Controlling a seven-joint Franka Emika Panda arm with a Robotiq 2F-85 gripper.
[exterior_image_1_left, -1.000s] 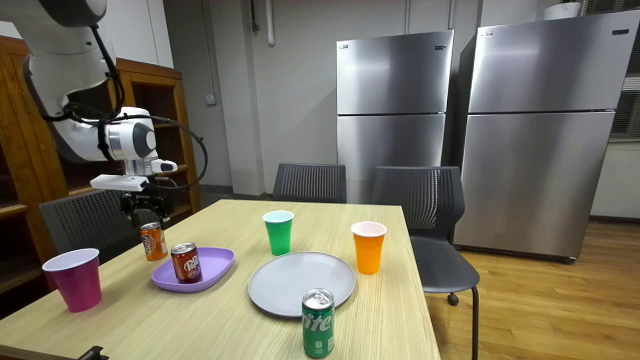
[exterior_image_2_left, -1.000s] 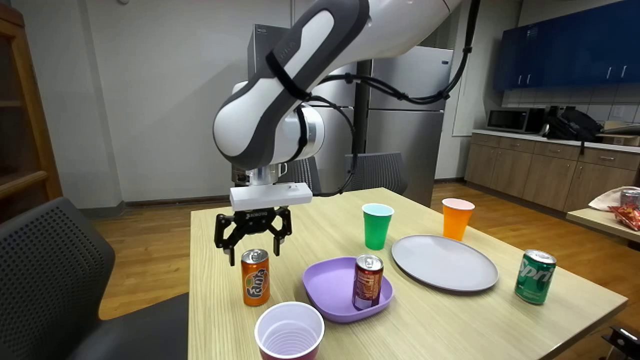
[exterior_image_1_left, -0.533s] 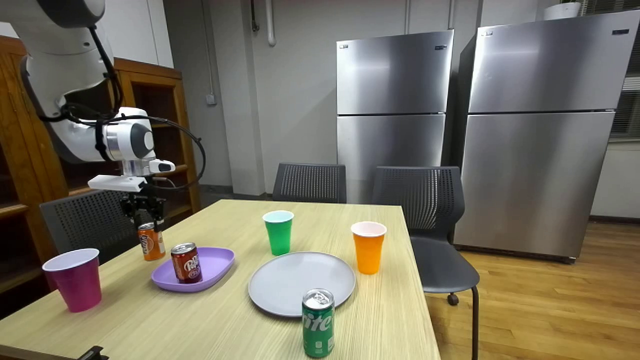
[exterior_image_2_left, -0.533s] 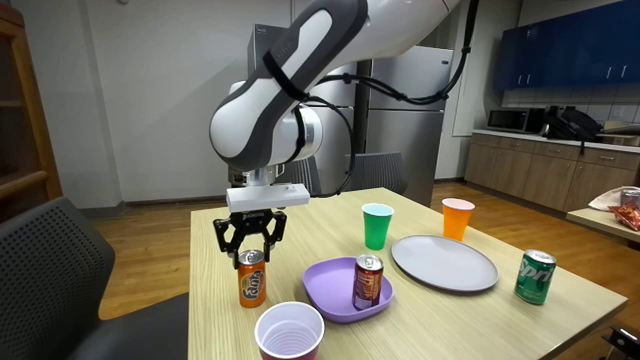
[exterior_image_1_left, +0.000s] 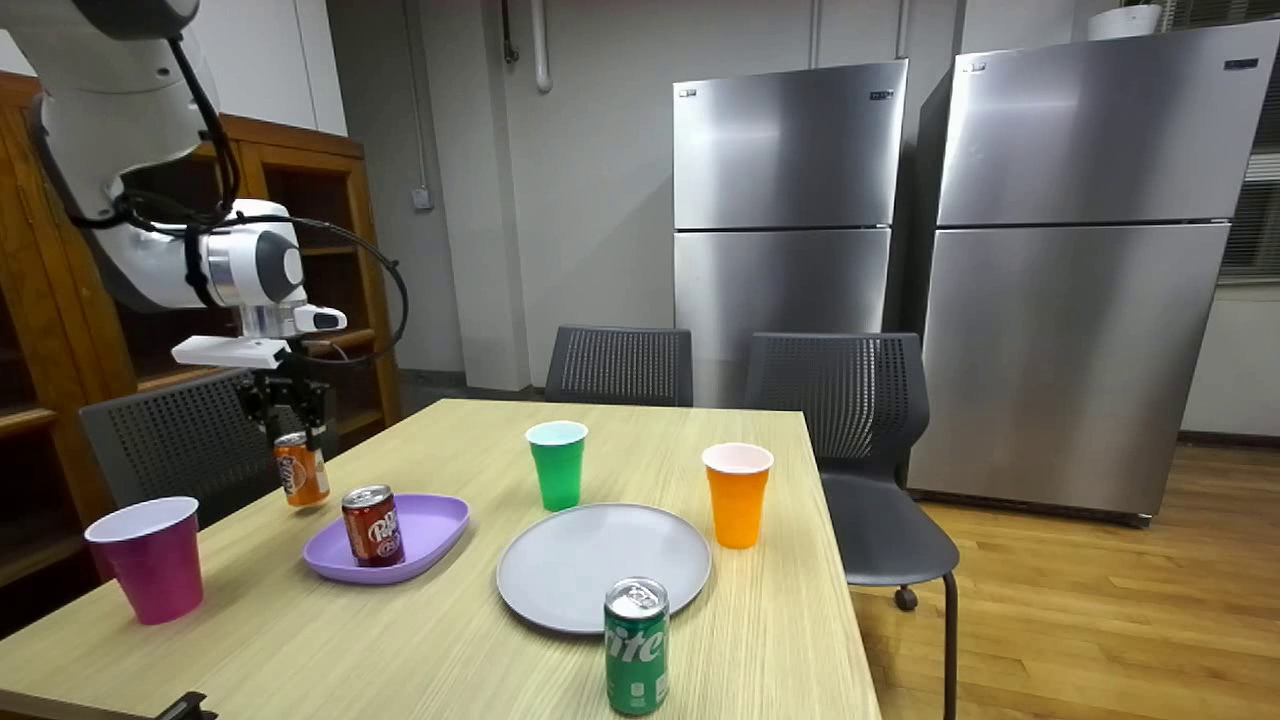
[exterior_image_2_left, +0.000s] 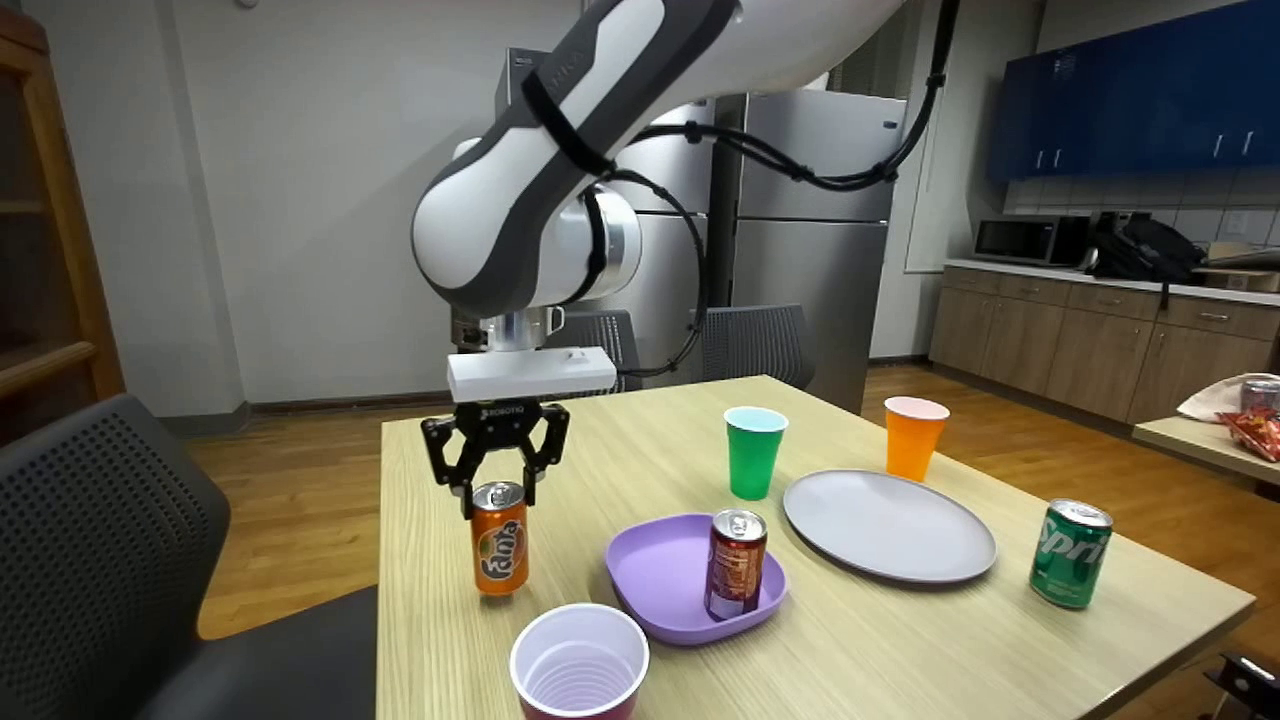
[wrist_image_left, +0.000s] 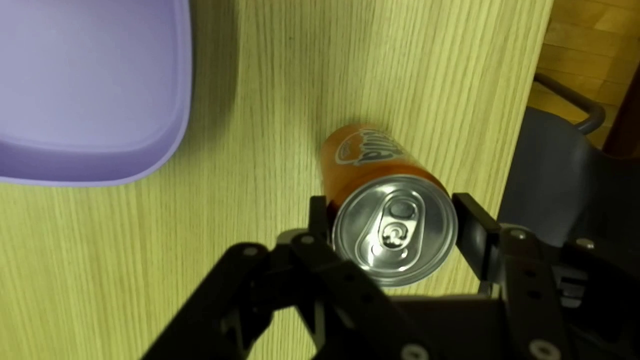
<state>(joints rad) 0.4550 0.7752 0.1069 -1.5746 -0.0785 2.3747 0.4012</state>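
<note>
Holding an orange Fanta can (exterior_image_2_left: 500, 545) nearly upright, the gripper (exterior_image_2_left: 498, 497) has its fingers (wrist_image_left: 472, 235) clamped on opposite sides just below the rim; the base hangs just above the table (exterior_image_2_left: 640, 450), near the edge beside the perforated-back chair (exterior_image_2_left: 90, 540). A purple dish (exterior_image_1_left: 430, 520) bearing a Dr Pepper can (exterior_image_1_left: 375, 530) lies inward from that edge, and a magenta cup (exterior_image_1_left: 155, 575) stands farther along it. Sound handling would likely call for steady, even pressure, with the base kept clear of the dish's rim.
</note>
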